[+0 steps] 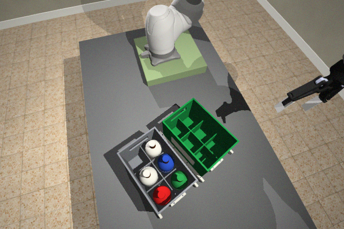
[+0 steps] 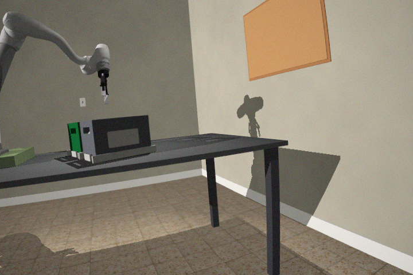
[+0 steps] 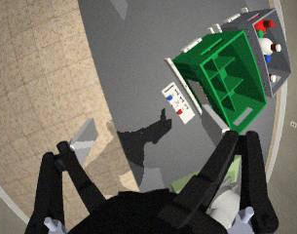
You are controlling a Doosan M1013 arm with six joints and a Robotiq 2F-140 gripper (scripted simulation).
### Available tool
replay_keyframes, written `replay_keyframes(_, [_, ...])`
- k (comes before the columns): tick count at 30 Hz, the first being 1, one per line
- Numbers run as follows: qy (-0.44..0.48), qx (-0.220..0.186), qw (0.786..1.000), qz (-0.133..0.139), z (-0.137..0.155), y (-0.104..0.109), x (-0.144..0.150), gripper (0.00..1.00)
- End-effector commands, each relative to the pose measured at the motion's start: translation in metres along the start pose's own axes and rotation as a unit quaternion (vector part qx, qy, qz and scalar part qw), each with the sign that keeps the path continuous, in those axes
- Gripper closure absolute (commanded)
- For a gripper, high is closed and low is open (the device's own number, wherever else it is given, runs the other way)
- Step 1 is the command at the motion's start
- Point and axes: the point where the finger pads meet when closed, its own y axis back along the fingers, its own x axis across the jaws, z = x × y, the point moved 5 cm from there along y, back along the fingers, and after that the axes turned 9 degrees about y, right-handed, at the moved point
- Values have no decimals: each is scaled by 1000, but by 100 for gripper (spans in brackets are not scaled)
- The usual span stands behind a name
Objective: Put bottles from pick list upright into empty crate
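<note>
The empty green crate [image 1: 218,130] [image 2: 73,139] [image 3: 245,63] stands on the dark table [image 1: 110,94] beside the grey crate [image 1: 135,161] [image 2: 86,142] [image 3: 284,58]. In the grey crate stand a white bottle [image 1: 153,148], a blue bottle [image 1: 165,162], a second white bottle [image 1: 148,176], a green bottle [image 1: 178,180] and a red bottle [image 1: 162,195]; one cell is empty. The pick list [image 3: 178,102] lies beside the green crate's far long side and shows a blue and a red mark; its counts are too small to read. My gripper [image 1: 295,105] [image 2: 104,97] [image 3: 147,121] is open and empty, high above the table's edge, off to the side of the green crate.
The arm's base stands on a light green plinth [image 1: 177,67] [image 2: 8,157] at the back of the table. The table edge runs close beside the pick list, with tiled floor [image 3: 36,73] beyond it. A wall with an orange board [image 2: 286,37] lies past the table's end.
</note>
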Motion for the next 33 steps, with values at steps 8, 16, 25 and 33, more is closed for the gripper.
replay_keyframes(8, [0, 0, 1000, 0, 0, 0, 0, 0])
replay_keyframes(16, [0, 0, 1000, 0, 0, 0, 0, 0])
replay_keyframes(25, [0, 0, 1000, 0, 1, 38, 11, 62])
replay_keyframes(33, [-36, 2, 999, -35, 16, 58, 16, 62])
